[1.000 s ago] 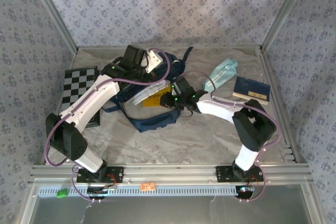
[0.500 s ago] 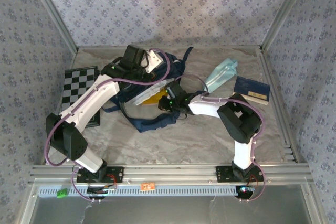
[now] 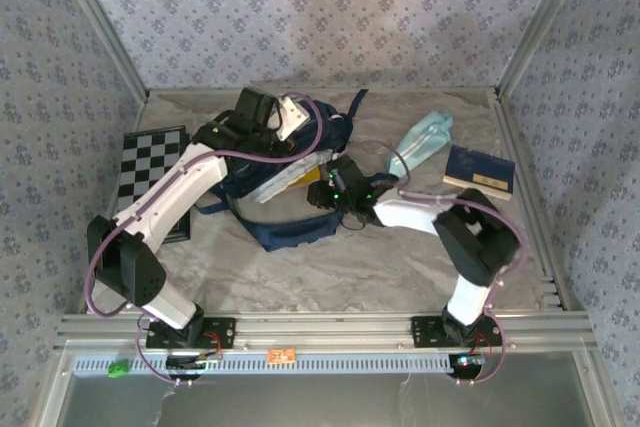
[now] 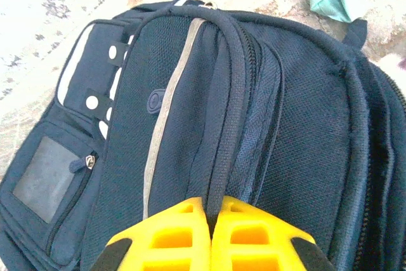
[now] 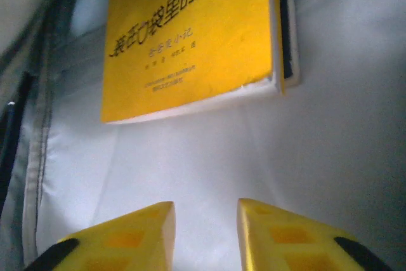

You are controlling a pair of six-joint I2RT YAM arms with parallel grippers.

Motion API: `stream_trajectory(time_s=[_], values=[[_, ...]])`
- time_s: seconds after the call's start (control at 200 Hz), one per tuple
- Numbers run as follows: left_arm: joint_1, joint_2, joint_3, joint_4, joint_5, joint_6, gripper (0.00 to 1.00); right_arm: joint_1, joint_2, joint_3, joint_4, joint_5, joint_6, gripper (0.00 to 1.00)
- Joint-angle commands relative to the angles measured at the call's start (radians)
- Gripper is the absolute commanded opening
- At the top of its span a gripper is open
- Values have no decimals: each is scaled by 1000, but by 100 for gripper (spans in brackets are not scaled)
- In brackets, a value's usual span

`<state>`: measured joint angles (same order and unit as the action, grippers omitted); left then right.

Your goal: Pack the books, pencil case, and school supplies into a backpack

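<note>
Soft, even light from overhead; harsher and murkier at my wrists.

From above, my arms throw only faint, diffuse shadows on the table (image 3: 330,277), and the picture is a little grainy. At my left wrist the table burns out to white, the backpack (image 4: 285,125) stays dark with a crisp weave, and my left gripper (image 4: 209,207) blurs at the near edge. At my right wrist the light is dim and bluish. The yellow book (image 5: 190,42) is slightly soft but readable, and my right gripper (image 5: 206,207) is out of focus.

White arm links (image 3: 190,182), black joints (image 3: 125,262), looping purple cables (image 3: 89,277), yellow end effector fingers (image 5: 285,239)
</note>
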<state>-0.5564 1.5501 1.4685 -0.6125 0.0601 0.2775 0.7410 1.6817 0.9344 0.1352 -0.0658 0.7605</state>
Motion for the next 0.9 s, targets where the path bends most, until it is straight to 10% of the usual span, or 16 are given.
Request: stream_trajectory(time_s=[0.0, 0.21, 0.44, 0.895], values=[[-1, -49, -41, 87, 46, -58, 0, -10, -178, -60, -159, 99, -41, 42], [-45, -34, -166, 136, 64, -151, 0, -111, -405, -109, -484, 173, -36, 56], [-110, -24, -275, 194, 78, -284, 35, -401, -535, -139, -624, 94, -113, 66], [-225, -41, -343, 475, 82, -776, 50, -889, -264, 24, -563, 41, -228, 78]])
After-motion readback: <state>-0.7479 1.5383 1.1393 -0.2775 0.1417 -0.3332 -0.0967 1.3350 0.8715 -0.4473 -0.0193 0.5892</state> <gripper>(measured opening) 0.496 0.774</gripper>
